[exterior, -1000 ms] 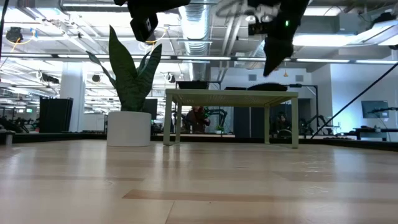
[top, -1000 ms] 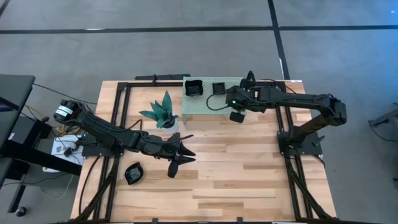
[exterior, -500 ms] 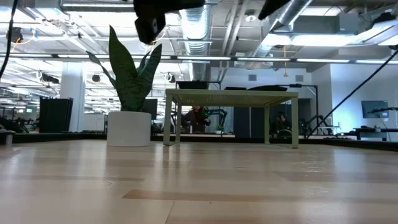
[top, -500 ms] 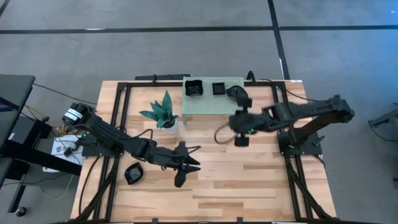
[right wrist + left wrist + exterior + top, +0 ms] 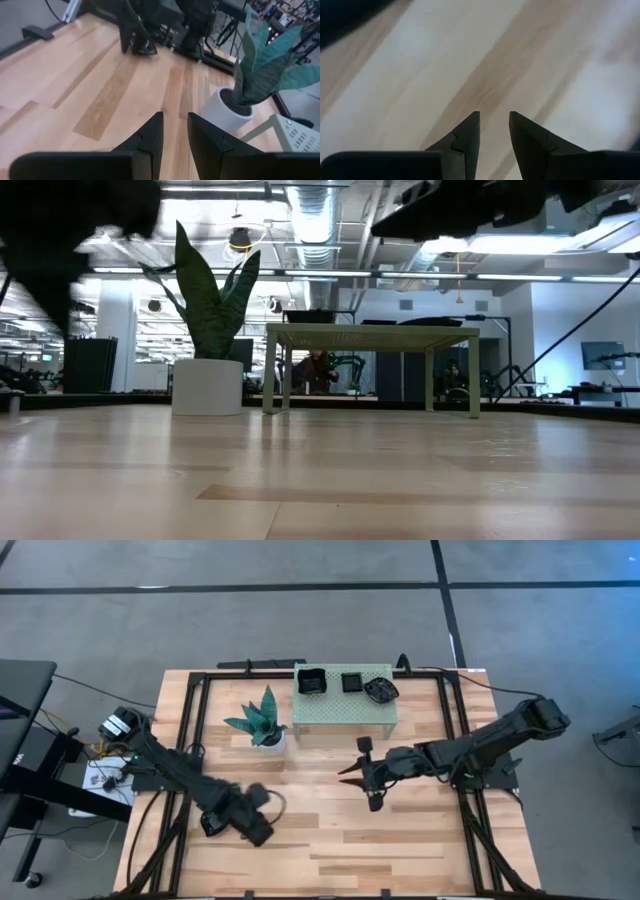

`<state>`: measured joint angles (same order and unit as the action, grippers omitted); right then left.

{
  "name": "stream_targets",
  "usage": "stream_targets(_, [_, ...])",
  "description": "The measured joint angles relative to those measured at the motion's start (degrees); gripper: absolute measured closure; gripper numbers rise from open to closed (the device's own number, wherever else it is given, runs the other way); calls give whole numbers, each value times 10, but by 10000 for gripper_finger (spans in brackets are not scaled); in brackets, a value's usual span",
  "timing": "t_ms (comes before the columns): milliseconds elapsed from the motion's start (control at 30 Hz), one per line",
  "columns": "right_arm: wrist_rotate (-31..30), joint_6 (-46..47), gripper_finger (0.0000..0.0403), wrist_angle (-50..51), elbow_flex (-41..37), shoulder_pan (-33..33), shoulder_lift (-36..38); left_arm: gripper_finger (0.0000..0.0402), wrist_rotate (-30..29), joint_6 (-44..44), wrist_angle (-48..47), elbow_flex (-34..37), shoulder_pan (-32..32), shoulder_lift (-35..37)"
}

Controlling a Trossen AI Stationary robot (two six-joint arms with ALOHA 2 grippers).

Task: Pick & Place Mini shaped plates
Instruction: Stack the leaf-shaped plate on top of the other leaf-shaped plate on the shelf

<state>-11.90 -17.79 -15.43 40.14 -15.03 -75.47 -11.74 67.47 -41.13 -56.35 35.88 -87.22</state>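
Observation:
Three glossy black mini plates lie on the green perforated shelf point(image 5: 345, 705): a square one point(image 5: 312, 681), a smaller square one point(image 5: 352, 682) and a rounded one point(image 5: 381, 690). A fourth plate point(image 5: 212, 820) rests flat on the table near the near-left corner. My left gripper point(image 5: 258, 828) point(image 5: 494, 117) shows blurred just right of that plate, above bare wood, fingers a narrow gap apart and empty. My right gripper point(image 5: 348, 776) point(image 5: 175, 120) hovers over the table's middle, on the near side of the shelf, pointing toward the table's left, fingers narrowly apart and empty.
The potted plant point(image 5: 262, 720) point(image 5: 260, 60) in its white pot point(image 5: 230, 107) stands left of the shelf. The black frame rails point(image 5: 190, 740) run along the table's left and right sides. Bare wood point(image 5: 400, 840) stretches across the near half.
My right gripper drew back from the shelf toward the near side and the table's middle, turning to face left; the rounded plate stays on the shelf's right end. My left gripper swung quickly from the table's middle toward the near-left, ending beside the plate on the table.

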Motion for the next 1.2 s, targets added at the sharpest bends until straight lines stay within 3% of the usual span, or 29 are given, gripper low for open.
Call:
stream_targets(200, [0, 20, 321, -2, 11, 2, -20, 296, 2, 254, -114, 12, 76, 0])
stream_targets(400, [1, 42, 321, 3, 11, 2, -22, 296, 81, 351, -121, 57, 111, 0])
stream_targets(633, [0, 39, 321, 3, 11, 2, -22, 296, 103, 380, -110, 92, 118, 0])
stream_targets(1200, [0, 38, 321, 1, 11, 45, -22, 296, 103, 378, -42, 92, 118, 0])
